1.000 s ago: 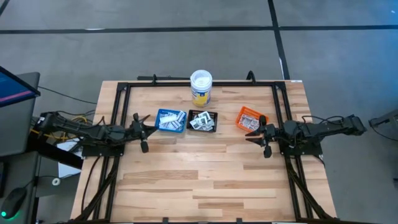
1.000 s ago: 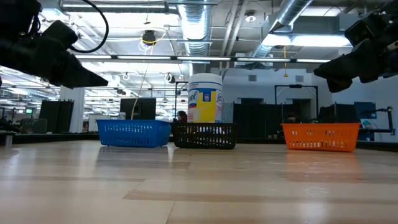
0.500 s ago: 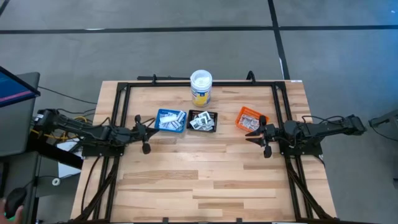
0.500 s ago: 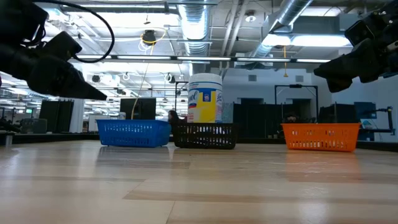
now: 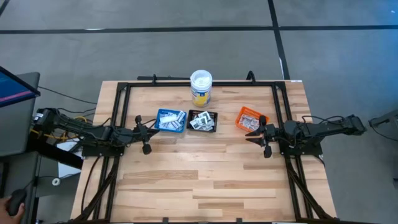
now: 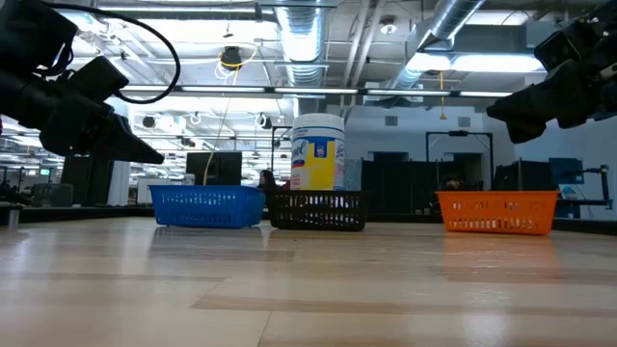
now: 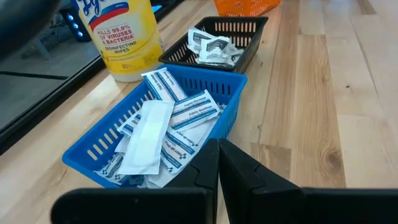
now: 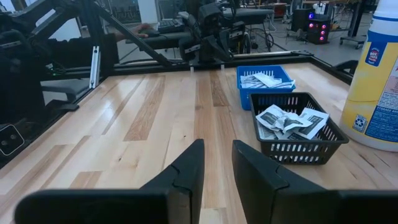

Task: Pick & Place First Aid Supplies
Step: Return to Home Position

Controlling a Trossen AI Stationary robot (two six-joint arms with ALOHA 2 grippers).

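The first aid supplies lie in three small trays at mid-table. Narrow white-and-blue strips (image 7: 168,124) fill the blue tray (image 5: 170,120), squarish white packets (image 7: 211,45) the black tray (image 5: 203,121), and more packets the orange tray (image 5: 250,118). My left gripper (image 5: 144,129) hovers shut just left of the blue tray, its fingertips (image 7: 217,163) pointing at the tray's near wall. My right gripper (image 5: 260,137) hovers beside the orange tray, toward the table's near-right, slightly open (image 8: 217,155) with nothing between its fingers.
A white-lidded tub with a yellow label (image 5: 201,87) stands behind the trays near the far edge. A black metal frame (image 5: 124,87) runs round the table. Bare wooden tabletop (image 5: 199,174) spreads from the trays to the near edge.
My left gripper has sunk a little and tipped downward, edging toward the blue tray; it has stayed shut. My right gripper and the trays have kept still.
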